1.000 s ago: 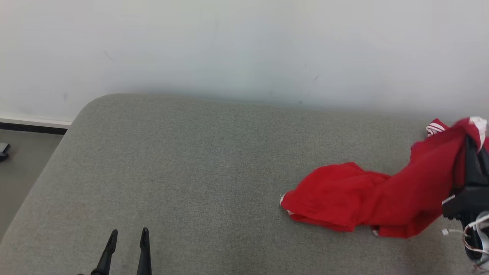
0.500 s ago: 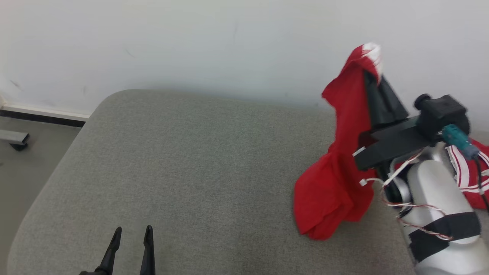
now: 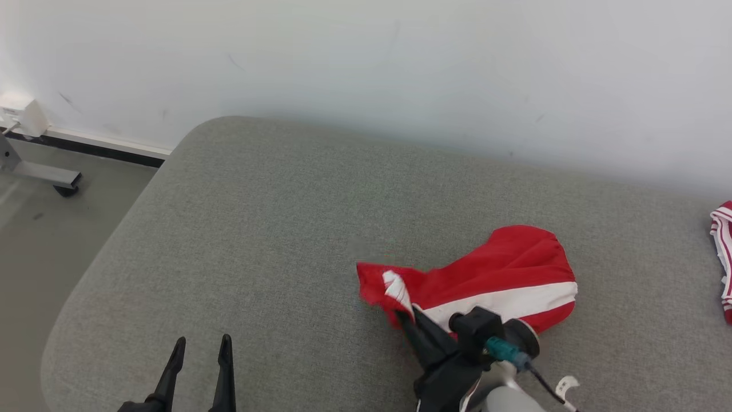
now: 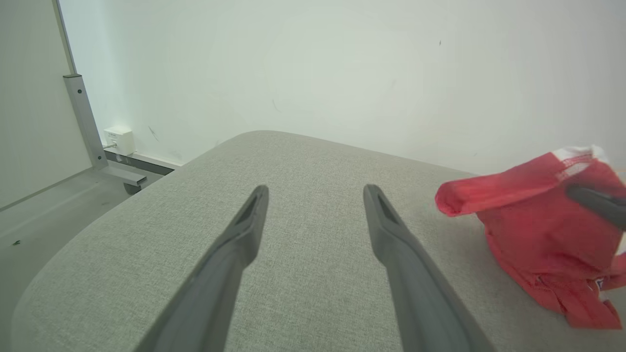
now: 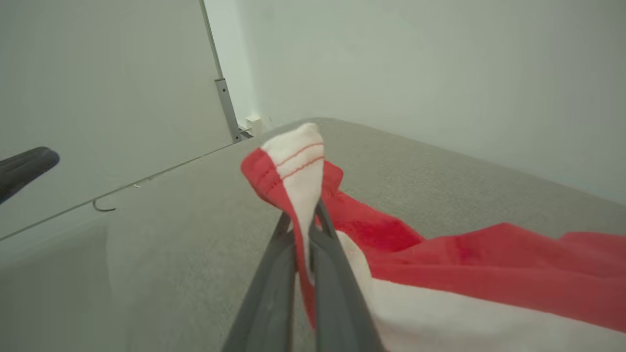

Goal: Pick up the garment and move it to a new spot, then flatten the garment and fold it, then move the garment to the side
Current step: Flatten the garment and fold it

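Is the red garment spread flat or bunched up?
Bunched. The red garment lies in a crumpled heap on the grey cushion, one white-trimmed edge pinched up in the shut right tool.

garment (image 3: 503,269): soft matt cloth | table (image 3: 257,229): rough grey woven fabric | wall (image 3: 366,57): smooth matt

The garment (image 3: 503,274), red with a broad white band, is lying crumpled on the bench (image 3: 257,229) toward 4 o'clock in the head view, its white-edged corner at 9 o'clock being pinched up by the right gripper (image 3: 404,315).
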Robot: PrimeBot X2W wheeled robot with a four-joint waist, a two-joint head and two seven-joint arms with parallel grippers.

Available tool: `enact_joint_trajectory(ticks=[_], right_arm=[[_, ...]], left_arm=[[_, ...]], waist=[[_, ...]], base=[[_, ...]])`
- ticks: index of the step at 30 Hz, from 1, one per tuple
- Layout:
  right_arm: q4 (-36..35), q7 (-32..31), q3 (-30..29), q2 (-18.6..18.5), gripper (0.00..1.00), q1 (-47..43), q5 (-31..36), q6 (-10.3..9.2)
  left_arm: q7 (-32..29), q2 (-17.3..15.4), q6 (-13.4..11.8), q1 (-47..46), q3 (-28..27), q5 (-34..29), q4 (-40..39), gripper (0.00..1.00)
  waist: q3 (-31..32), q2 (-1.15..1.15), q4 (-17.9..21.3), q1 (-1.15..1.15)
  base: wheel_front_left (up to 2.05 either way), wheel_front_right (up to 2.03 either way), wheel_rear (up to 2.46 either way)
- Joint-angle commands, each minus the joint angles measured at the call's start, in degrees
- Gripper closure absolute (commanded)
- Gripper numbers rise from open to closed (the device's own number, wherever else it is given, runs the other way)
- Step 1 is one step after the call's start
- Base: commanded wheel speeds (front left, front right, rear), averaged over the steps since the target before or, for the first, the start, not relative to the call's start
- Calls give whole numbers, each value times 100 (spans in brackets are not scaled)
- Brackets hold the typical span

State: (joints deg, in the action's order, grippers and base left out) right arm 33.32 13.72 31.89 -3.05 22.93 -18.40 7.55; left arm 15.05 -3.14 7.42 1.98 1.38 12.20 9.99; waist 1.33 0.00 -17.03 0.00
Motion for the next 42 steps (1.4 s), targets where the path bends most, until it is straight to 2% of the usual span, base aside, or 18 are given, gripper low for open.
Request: enact_joint_trajectory(ticks=[1,3,4,5,12,18,24,30,36,42], right_arm=[[169,65,257,11,100,-44,-58,-15],[297,89,631,18,100,-60,-278,-14],[361,99,804,21,58,-30,-340,-14],[443,106,952,14,0,9,-407,-15],[719,141,1357,17,0,213,-790,-14],[498,153,1127,13,0,278,-754,-14],[-208,151,279,-296,0,-45,-359,-14],[-946,152,-841,-544,0,-599,-40,-14],[-1451,152,-1754,-641,0,-1358,149,-14],[-1770,152,-2463,-551,0,-2086,266,-14]], left_arm=[[17,16,9,-75,2,-3,13,0],[17,19,9,-115,27,-9,36,0],[17,19,9,-134,38,-10,46,0],[17,20,9,-154,51,-4,62,0],[17,23,9,-153,20,9,102,0],[17,23,6,-50,-56,-10,59,0],[17,25,4,43,-174,-28,-26,0],[17,26,4,103,-304,-96,-99,0],[17,26,-9,171,-391,-112,-204,0],[17,26,-5,238,-448,-143,-254,0]], waist=[[-45,0,-1,0],[-65,0,-6,0],[-73,0,-6,0],[-76,0,-5,0],[7,0,139,0],[67,0,308,0],[99,0,580,0],[123,0,869,0],[135,0,1044,0],[144,0,1118,0]], base=[[0,0,0],[0,0,0],[0,0,0],[0,0,0],[0,0,0],[0,0,0],[0,0,0],[0,0,0],[0,0,0],[0,0,0]])
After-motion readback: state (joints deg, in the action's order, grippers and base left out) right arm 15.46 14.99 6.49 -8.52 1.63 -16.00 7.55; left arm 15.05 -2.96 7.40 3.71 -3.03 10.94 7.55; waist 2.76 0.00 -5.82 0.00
